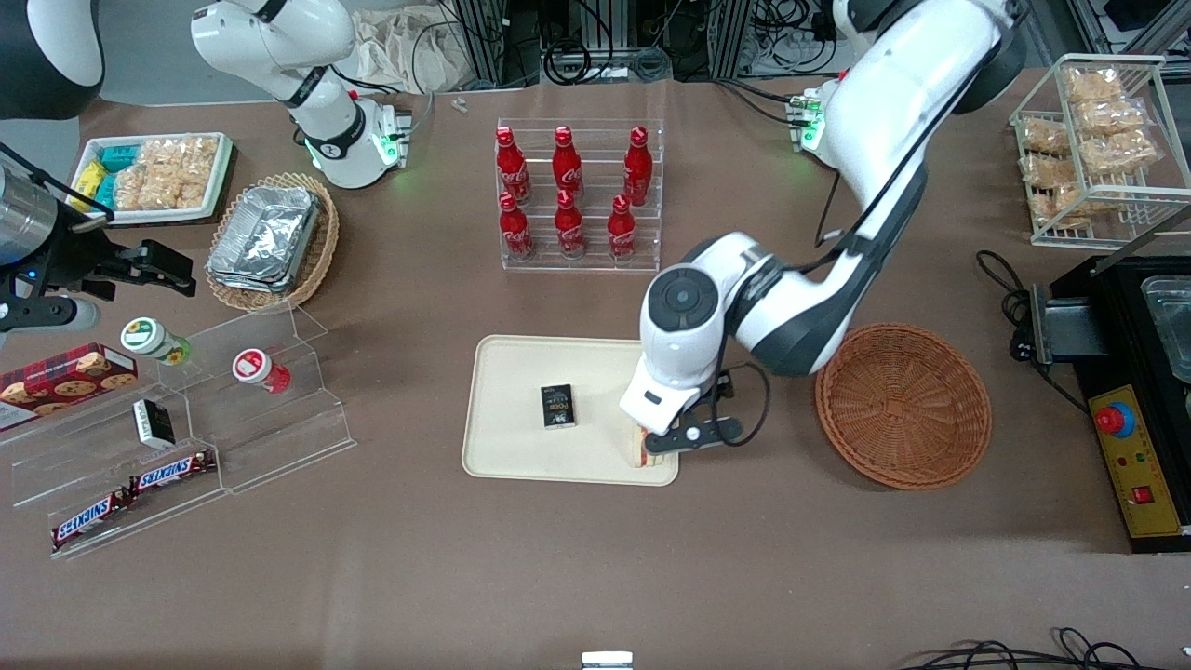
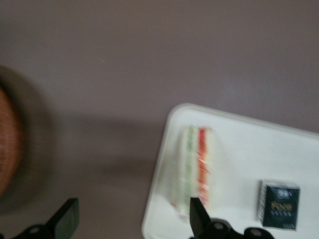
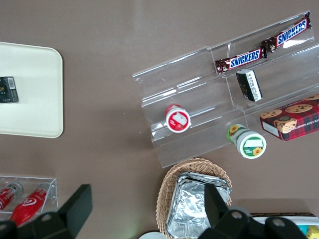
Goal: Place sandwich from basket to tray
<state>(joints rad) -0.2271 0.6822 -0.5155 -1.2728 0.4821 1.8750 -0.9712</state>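
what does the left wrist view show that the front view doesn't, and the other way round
Only the left wrist view: the sandwich's red and green filling stripes, and the open end effector clear of it. Only the front view: the whole empty basket, cola bottles and working arm. Both: tray holding sandwich and black box.

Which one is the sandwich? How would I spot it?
Find the cream tray in the table's middle. The sandwich lies at its corner nearest the brown basket, under the open gripper. Unlike the dark box beside it, it's white bread with red-green stripes.
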